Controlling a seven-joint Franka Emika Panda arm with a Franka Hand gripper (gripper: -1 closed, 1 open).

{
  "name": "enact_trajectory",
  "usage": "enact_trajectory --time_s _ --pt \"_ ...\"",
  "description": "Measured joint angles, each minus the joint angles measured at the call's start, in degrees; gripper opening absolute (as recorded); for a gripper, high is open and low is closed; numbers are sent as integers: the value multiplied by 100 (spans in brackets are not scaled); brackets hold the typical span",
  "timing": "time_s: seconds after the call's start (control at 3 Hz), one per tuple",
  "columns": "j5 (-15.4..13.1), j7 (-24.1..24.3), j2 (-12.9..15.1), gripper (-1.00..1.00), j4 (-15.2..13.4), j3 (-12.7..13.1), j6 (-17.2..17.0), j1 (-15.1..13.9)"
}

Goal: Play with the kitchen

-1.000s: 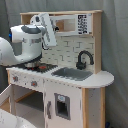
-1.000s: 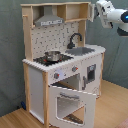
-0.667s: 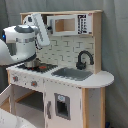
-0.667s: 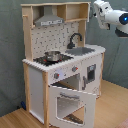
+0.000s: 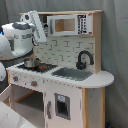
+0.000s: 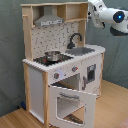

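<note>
The arm is only approaching—its gripper (image 6: 93, 7), fingers' state impossible to tell, hangs high beside the toy kitchen's (image 6: 60, 70) upper shelf, needing to descend toward the steel pot (image 6: 52, 55) on its hob.

no readable text, labels or numbers on the kitchen (image 6: 60, 70)

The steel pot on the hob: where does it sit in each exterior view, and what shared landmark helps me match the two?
First exterior view: the steel pot sits left of centre on the hob, below the robot arm.
Second exterior view: the steel pot sits near the middle of the picture, on the hob under the range hood.
Shared landmark: the black faucet by the grey sink, on the pot's right in both exterior views.
</note>
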Motion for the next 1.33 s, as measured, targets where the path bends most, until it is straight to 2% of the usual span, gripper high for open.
enact_trajectory --time_s 0.33,0.67,1.0,1.33 --pt "0 0 274 -100 338 277 -64 -276" --pt "1 107 443 -100 675 525 -360 -463" --pt "1 276 266 -100 640 528 -895 -461" --pt "-1 336 245 -100 446 306 -1392 -479"
